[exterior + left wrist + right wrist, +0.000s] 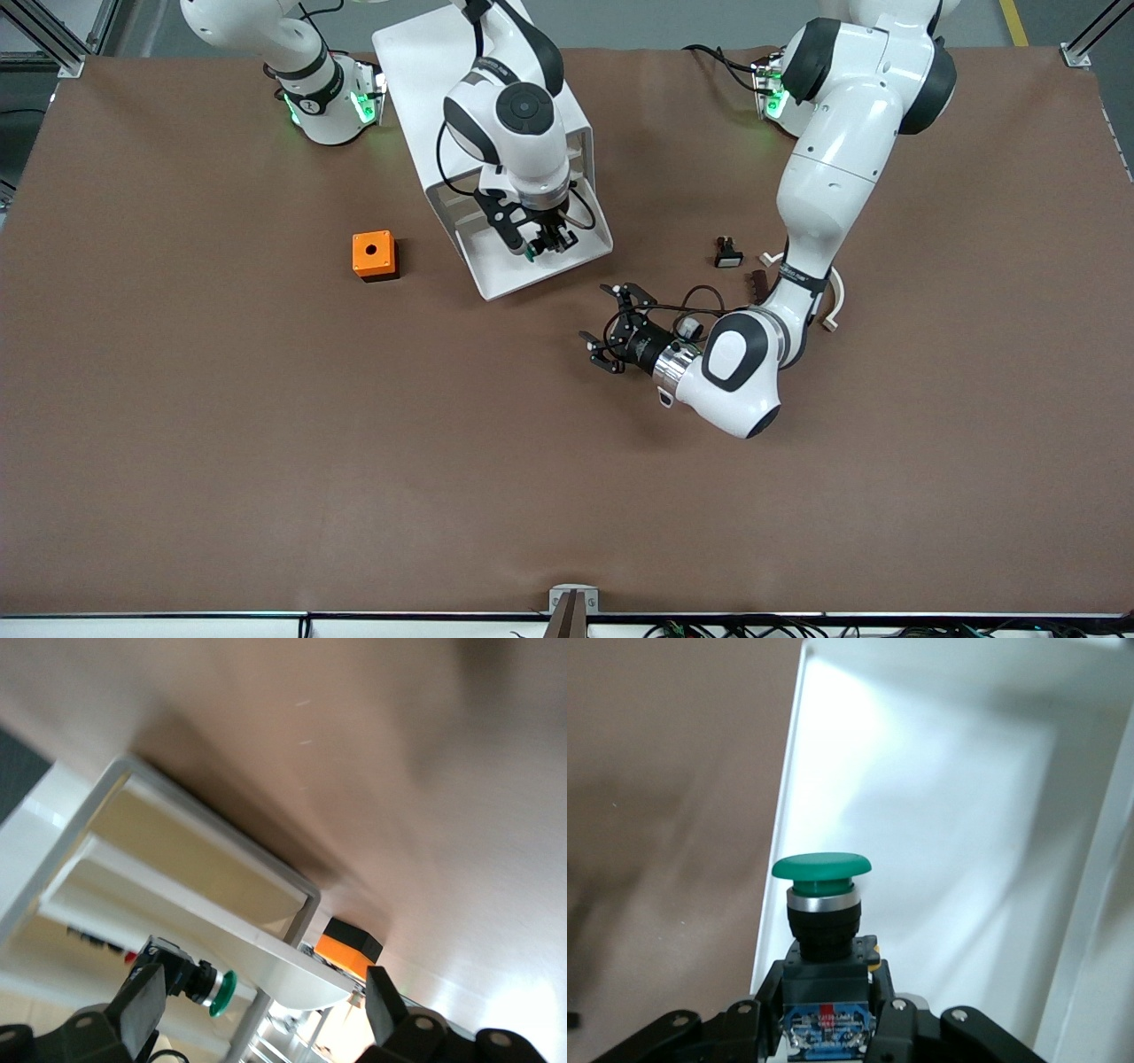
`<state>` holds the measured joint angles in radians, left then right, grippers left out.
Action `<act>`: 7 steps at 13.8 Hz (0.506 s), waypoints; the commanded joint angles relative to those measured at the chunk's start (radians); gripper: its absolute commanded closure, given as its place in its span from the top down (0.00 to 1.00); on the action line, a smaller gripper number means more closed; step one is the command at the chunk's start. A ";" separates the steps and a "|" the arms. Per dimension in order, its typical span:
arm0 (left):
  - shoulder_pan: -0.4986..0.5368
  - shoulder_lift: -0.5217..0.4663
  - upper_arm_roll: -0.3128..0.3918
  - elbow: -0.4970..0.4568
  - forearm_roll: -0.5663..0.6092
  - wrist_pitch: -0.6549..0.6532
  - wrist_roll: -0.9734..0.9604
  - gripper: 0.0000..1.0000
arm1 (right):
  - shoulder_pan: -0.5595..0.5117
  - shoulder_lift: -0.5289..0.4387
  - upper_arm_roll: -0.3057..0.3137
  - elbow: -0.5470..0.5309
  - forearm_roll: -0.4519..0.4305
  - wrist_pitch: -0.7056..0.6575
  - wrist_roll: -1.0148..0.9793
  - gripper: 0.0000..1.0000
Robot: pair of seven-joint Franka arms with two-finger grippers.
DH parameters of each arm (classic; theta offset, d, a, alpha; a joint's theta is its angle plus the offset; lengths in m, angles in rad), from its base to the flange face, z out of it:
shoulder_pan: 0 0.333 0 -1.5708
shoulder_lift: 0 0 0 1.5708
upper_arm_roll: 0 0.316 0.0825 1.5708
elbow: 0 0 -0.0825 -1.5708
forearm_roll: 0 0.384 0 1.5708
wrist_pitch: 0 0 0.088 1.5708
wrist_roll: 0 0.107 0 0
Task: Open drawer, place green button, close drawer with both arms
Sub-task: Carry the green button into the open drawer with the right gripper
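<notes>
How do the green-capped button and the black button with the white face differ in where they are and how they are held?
The green-capped button is clamped in the right gripper over the open drawer; the black button lies loose on the table, toward the left arm's end. The green-capped button has a round cap; the black button's face is rectangular. The left gripper, open, holds neither. Both are small push buttons.

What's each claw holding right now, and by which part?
The right claw holds the button by its black-and-blue body, green cap pointing away, over the open drawer. The left claw is open and holds nothing.
</notes>
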<state>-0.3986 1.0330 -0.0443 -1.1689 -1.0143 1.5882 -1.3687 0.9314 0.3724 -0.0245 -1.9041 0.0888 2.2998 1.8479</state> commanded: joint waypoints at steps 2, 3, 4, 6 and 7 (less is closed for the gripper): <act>-0.011 -0.066 0.015 0.005 0.138 0.079 0.227 0.99 | 0.047 0.029 -0.012 0.002 -0.001 0.033 0.080 0.00; -0.011 -0.074 0.015 0.006 0.169 0.105 0.262 0.99 | 0.056 0.033 -0.012 0.000 -0.004 0.033 0.099 0.00; -0.011 -0.089 0.017 0.006 0.215 0.136 0.298 0.99 | 0.060 0.033 -0.012 0.000 -0.004 0.027 0.102 0.00; -0.016 -0.120 0.017 0.005 0.310 0.202 0.350 0.99 | 0.064 0.034 -0.012 -0.003 -0.006 0.021 0.125 0.00; -0.020 -0.123 0.018 0.005 0.334 0.237 0.356 0.99 | 0.066 0.037 -0.012 -0.001 -0.006 0.021 0.132 0.02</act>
<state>-0.4001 0.9416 -0.0411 -1.1483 -0.7372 1.7714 -1.0490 0.9807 0.4098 -0.0251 -1.9039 0.0880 2.3249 1.9409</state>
